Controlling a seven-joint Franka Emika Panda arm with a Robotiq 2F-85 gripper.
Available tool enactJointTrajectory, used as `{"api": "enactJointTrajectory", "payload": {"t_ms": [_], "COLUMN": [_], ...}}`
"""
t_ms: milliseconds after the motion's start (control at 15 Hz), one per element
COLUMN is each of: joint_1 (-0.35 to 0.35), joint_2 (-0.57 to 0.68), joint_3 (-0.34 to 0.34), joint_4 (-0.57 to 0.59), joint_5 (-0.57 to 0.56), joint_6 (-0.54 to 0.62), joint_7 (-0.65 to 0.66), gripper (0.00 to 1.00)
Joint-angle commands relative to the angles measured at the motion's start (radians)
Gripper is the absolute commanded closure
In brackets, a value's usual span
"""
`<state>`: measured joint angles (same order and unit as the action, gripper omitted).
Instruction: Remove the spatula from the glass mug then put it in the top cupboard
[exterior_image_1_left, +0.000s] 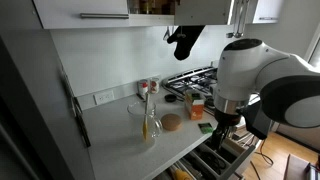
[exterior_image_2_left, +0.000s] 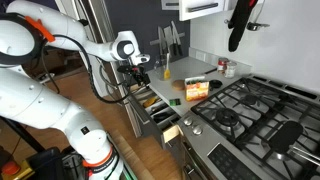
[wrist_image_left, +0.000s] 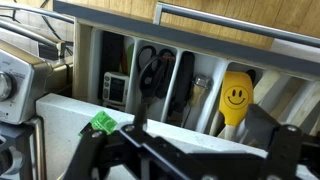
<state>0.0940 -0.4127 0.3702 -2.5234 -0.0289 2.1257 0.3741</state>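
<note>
Cutting off at the upper edge in an exterior view: the top cupboard (exterior_image_1_left: 80, 8), its inside hard to make out. Standing well apart from the end effector (wrist_image_left: 185, 152), farther along the tabletop (exterior_image_1_left: 115, 128): one glass mug (exterior_image_1_left: 148, 124) holding one spatula (exterior_image_1_left: 150, 103), which is sticking up past the rim. Hanging released, fingers (wrist_image_left: 88, 150) spread wide, just above one open drawer (wrist_image_left: 120, 45), with compartments right below the end effector holding one pair of scissors (wrist_image_left: 153, 70) and one yellow smiley-faced utensil (wrist_image_left: 235, 97), other contents being too dim to name.
</note>
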Motion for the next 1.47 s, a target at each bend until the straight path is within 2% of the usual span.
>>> {"api": "enactJointTrajectory", "payload": {"t_ms": [0,533,933,1400], "joint_1": [0.028,0.023,0.012,0.051], "joint_2": [0.005,0.012,0.019,0.189], "joint_3": [-0.026,-0.023,-0.042,-0.099], "joint_4": [0.001,0.016,0.226,0.447], "joint_5": [-0.013,-0.029,-0.173,-0.032], "joint_6": [-0.002,0.006,0.017,0.19], "joint_7": [0.01,0.01,-0.05,-0.151], "gripper": [0.0,0.0,0.0,0.0]}}
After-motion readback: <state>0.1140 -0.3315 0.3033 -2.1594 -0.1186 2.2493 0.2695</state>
